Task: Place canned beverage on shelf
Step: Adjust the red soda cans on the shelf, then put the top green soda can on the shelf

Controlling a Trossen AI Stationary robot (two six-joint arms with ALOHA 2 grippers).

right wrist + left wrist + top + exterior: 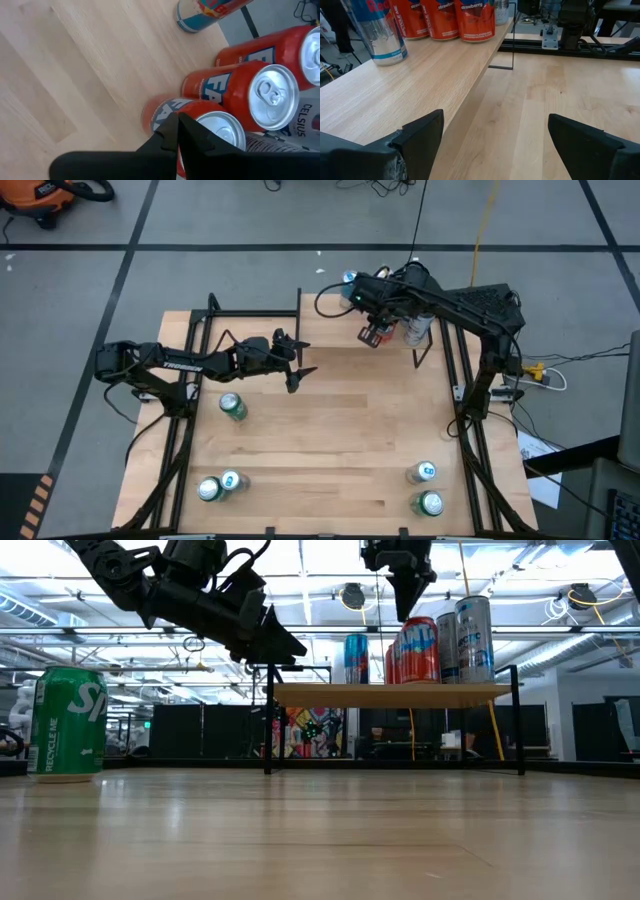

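Your left gripper [297, 363]: fingers wide apart, holding nothing, up in air just off shelf's [415, 75] left end. Your right gripper [178, 131]: fingers pressed together, holding nothing, right above red cans [255, 90] on shelf. Red cans stand near shelf's middle, blue can [356, 658] left of them, tall silver cans at shelf's right end. Green can [68, 723] stands on table [330, 440] near left edge. Four more cans by front corners.

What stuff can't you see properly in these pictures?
- High view: the cans on the shelf are mostly hidden under the right arm and right gripper.
- Low view: the shelf's back cans hide behind the orange can.
- Left wrist view: the picture's edge cuts off the tops of the shelf's cans; left gripper is empty.
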